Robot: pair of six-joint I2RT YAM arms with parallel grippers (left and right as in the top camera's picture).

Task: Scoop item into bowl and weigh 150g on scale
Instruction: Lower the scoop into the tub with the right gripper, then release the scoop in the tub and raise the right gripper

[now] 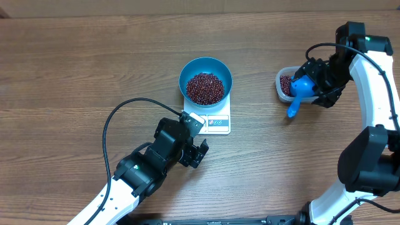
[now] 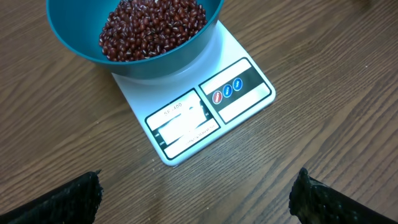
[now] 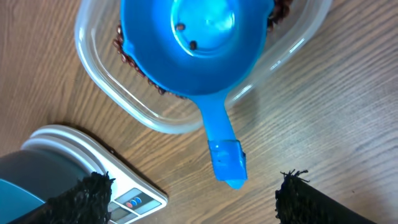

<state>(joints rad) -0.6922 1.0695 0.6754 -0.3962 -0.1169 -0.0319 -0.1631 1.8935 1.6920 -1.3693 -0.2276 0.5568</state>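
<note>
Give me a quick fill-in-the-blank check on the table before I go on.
1. The teal bowl standing on the scale holds dark red ____.
2. The blue scoop rests in the clear ____, its handle sticking out over the rim.
3. The right tool is ____, gripping nothing.
Missing words: beans; tub; open.

Wooden table (image 1: pixel 75 62), white scale (image 1: pixel 215 122) on it, clear tub (image 1: pixel 279 78) well apart

The scale (image 2: pixel 200 102) carries one faint printed mark, seemingly "SF-400".
</note>
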